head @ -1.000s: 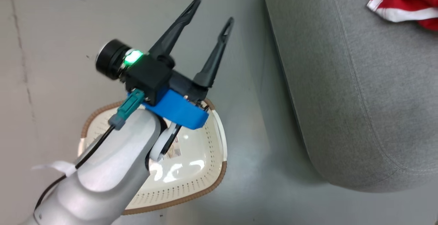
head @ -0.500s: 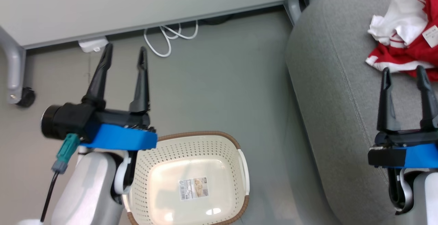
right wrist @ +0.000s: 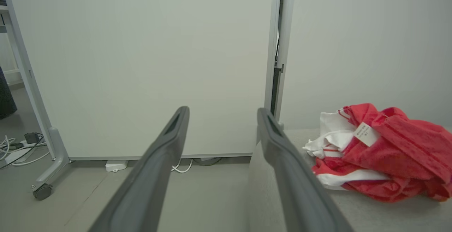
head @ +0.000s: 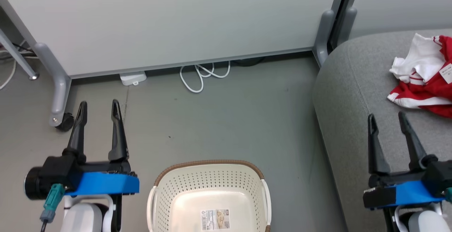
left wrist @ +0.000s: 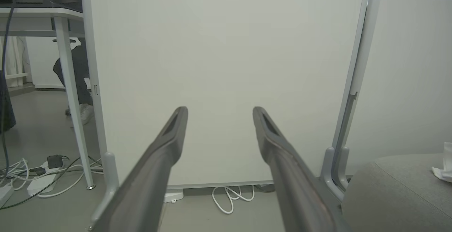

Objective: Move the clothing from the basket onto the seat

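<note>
Red clothing (head: 432, 85) lies heaped on seat (head: 353, 119), white end toward partition (head: 176, 23).

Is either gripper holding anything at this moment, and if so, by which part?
Nothing is held. The left gripper and the right gripper both stand open and empty. The clothing lies on the seat, clear of both grippers.
</note>
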### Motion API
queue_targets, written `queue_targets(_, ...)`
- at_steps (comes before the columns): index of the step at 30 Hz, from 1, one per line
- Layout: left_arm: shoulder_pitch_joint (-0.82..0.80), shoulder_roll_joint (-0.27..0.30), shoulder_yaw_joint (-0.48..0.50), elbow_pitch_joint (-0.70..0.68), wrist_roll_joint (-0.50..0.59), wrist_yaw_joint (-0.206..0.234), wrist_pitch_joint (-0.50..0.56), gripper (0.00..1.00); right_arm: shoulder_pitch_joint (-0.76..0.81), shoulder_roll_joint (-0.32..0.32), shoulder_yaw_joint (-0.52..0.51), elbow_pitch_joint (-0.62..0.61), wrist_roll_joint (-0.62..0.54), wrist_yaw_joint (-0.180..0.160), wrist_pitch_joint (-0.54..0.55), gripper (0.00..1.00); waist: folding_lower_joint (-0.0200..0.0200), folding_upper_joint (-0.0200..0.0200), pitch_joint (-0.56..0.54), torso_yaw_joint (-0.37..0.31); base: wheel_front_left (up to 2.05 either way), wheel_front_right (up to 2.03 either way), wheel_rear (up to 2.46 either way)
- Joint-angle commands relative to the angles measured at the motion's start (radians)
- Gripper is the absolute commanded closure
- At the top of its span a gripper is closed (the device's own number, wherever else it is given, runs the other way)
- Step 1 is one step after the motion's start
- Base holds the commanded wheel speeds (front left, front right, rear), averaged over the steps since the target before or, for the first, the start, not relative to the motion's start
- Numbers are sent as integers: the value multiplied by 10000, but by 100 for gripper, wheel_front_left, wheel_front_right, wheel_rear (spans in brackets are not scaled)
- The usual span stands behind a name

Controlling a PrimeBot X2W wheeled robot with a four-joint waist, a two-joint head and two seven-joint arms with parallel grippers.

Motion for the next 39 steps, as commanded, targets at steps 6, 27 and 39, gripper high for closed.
queue_targets(6,722,-312,449,119,359,-291,-26,0,499,37,227,320,243,5,-5,0,2,-1,-388,129,0,0,0)
queue_targets(27,944,-558,509,665,699,-586,-25,0,445,39,669,840,830,5,-5,0,2,-1,-469,341,0,0,0)
queue_targets(39,1175,-567,641,1191,-23,-570,298,100,522,27,657,1292,1551,0,218,100,2,-1,-501,311,0,0,0)
